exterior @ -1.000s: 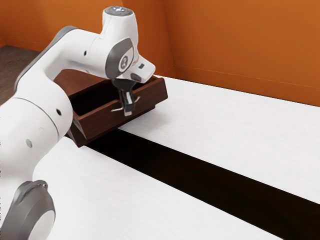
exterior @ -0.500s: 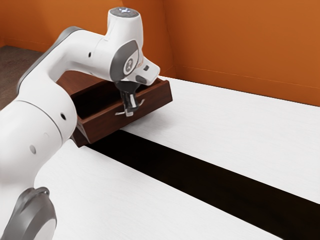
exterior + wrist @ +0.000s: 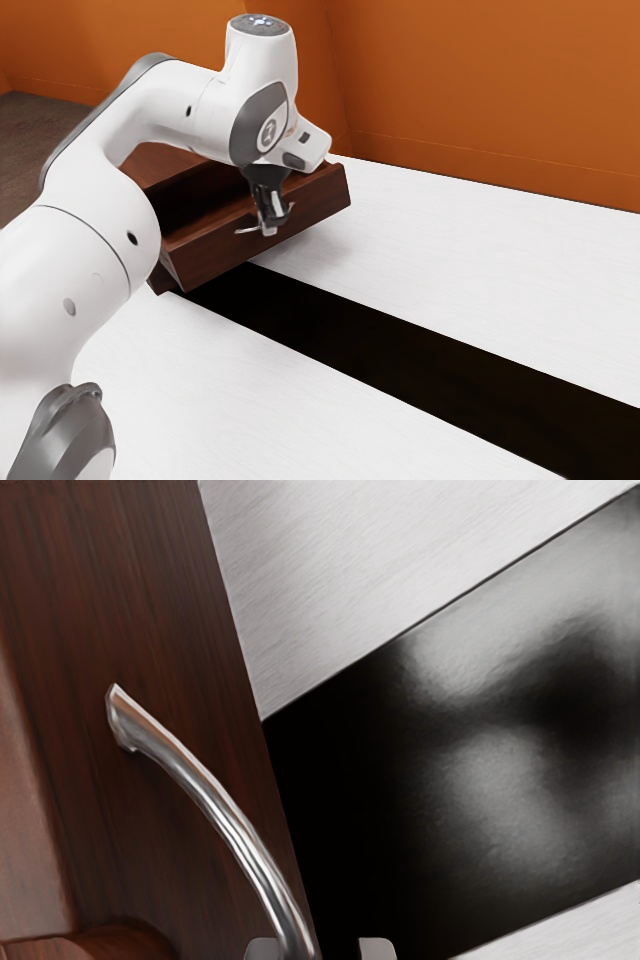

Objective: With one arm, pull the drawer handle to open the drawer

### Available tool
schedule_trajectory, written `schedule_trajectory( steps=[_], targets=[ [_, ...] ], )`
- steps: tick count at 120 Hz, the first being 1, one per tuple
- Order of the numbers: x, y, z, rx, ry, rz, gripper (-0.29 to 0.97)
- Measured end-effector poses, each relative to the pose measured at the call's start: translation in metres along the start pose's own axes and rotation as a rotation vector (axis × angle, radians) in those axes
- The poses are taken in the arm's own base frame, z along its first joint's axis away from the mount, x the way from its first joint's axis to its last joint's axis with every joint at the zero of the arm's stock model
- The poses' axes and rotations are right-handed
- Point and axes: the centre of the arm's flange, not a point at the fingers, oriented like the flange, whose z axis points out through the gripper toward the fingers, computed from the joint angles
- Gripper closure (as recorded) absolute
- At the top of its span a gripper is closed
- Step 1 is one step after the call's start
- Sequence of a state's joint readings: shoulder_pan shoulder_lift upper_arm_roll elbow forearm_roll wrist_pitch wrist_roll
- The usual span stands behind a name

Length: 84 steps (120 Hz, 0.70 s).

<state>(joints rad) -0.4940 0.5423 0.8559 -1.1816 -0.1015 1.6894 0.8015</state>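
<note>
Over the last second the drawer (image 3: 225,255) has slid toward the exterior view's right, and the gripper (image 3: 268,224) and the arm (image 3: 170,100) above it have shifted the same way, with the handle (image 3: 246,229) at the jaws throughout.

In the exterior view the dark wooden drawer stands pulled out, its open inside showing behind the jaws and partly hidden by the arm. The black gripper points down at the drawer's front panel, with the silver handle running across at the fingertips. The white table (image 3: 480,260) spreads out in front of the jaws, crossed by a black strip (image 3: 400,350) that begins just below the drawer front. An orange wall (image 3: 480,70) stands beyond. A small round mark on the arm's grey wrist joint (image 3: 270,130) is too small to read. From this side, the width of the gap at the jaws cannot be judged.

The wrist view gives that detail. Two grey fingertips (image 3: 262,948) stand apart, and the curved metal handle comes down between them, lying close against one, with a dark gap before the other, so the jaws are not clamped on it. The handle's far end rises off the wood-grained front panel away from the jaws. Beside the panel lie the white table top and the glossy black strip.
</note>
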Motion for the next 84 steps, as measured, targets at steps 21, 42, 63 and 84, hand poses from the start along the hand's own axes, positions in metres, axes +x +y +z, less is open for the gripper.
schedule_trajectory(
  steps=[21,42,63,84],
  targets=[
    [0.0,0.002,-0.005,-0.002,0.01,-0.005,0.59],
    [-0.036,-0.001,-0.074,-0.012,0.126,-0.022,0.51],
    [-0.169,-0.031,-0.157,-0.211,0.359,-0.046,0.22],
    [-0.194,-0.012,-0.173,-0.255,0.305,0.012,0.09]
  ],
)
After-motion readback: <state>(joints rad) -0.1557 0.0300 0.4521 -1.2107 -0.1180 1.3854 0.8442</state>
